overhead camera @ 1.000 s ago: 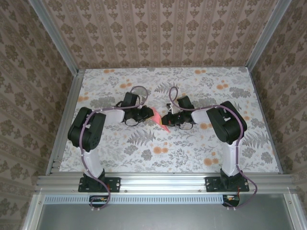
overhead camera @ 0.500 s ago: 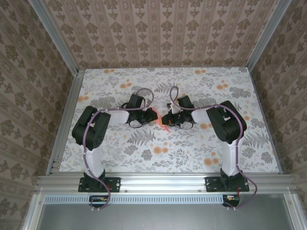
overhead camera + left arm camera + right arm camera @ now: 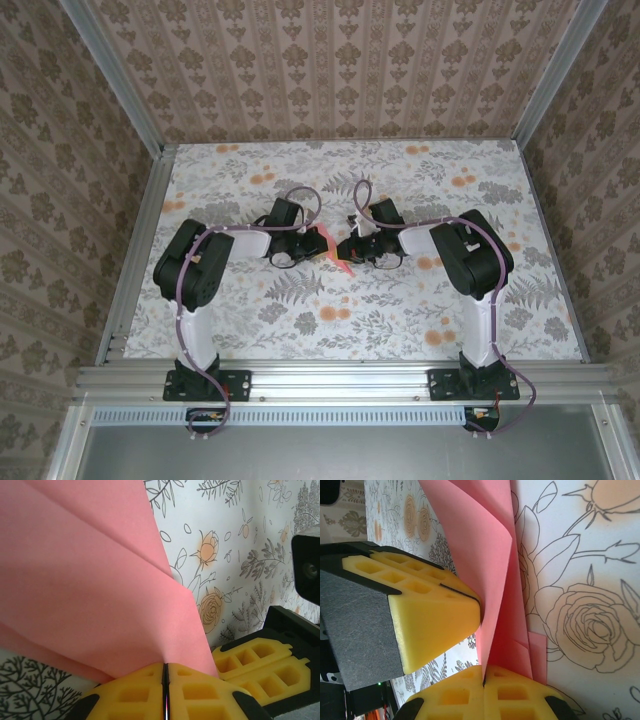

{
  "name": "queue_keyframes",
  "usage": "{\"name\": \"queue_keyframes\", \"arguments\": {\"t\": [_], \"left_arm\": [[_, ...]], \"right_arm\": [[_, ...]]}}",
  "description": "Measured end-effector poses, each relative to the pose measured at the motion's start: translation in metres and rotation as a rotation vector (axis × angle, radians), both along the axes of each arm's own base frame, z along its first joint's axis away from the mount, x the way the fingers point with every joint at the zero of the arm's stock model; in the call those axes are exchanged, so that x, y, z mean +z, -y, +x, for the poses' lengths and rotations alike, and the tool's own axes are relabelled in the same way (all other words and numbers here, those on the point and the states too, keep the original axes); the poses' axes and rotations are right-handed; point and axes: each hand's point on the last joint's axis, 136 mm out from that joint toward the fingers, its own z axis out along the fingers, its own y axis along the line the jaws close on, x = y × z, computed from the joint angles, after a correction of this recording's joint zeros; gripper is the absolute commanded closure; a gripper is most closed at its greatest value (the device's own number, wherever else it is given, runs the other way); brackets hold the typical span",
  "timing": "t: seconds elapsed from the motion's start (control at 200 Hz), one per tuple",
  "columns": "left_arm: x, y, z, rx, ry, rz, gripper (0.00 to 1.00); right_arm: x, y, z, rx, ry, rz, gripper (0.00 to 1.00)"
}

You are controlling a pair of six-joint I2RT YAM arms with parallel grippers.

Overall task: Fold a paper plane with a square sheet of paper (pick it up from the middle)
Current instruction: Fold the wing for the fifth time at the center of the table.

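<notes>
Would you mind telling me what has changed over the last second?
The left arm swung right toward the centre, and the left gripper closed onto the pink paper. The right gripper stayed shut on the same paper, its arm in place.

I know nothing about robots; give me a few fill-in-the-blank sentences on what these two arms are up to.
The paper is ___ in colour. The left gripper is clamped ___ on it. The right gripper pinches it too, so ___ grippers hold it. The table shows orange printed ___.
Missing: pink; shut; both; flowers.
</notes>
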Motion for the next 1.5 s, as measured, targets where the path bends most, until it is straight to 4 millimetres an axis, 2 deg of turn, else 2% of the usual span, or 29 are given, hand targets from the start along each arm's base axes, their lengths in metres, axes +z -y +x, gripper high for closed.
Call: {"name": "queue_keyframes", "arguments": {"t": [0.14,0.39,0.52,0.805,1.13,1.255,1.505], "left_arm": [[-0.003,-0.001,0.0,0.009,-0.014,0.0,0.9],[-0.003,-0.002,0.001,0.027,-0.036,-0.012,0.9],[-0.003,-0.002,0.002,0.033,-0.043,-0.016,0.9],[-0.003,-0.003,0.002,0.033,-0.047,-0.018,0.9],[-0.003,-0.003,0.002,0.033,-0.048,-0.017,0.9],[-0.003,-0.003,0.002,0.033,-0.048,-0.018,0.9],[-0.003,-0.003,0.001,0.032,-0.051,-0.018,0.9]], "right_arm": [[0.002,-0.001,0.0,0.004,-0.01,0.001,0.83],[0.007,0.001,-0.006,0.023,-0.024,-0.008,0.78],[0.007,0.004,-0.013,0.027,-0.04,-0.019,0.8],[-0.002,0.013,-0.021,0.032,-0.054,-0.074,0.94],[0.002,0.018,-0.027,0.04,-0.061,-0.1,0.87],[0.007,0.02,-0.032,0.044,-0.065,-0.106,0.9],[-0.002,0.026,-0.035,0.031,-0.07,-0.14,0.94]]}}
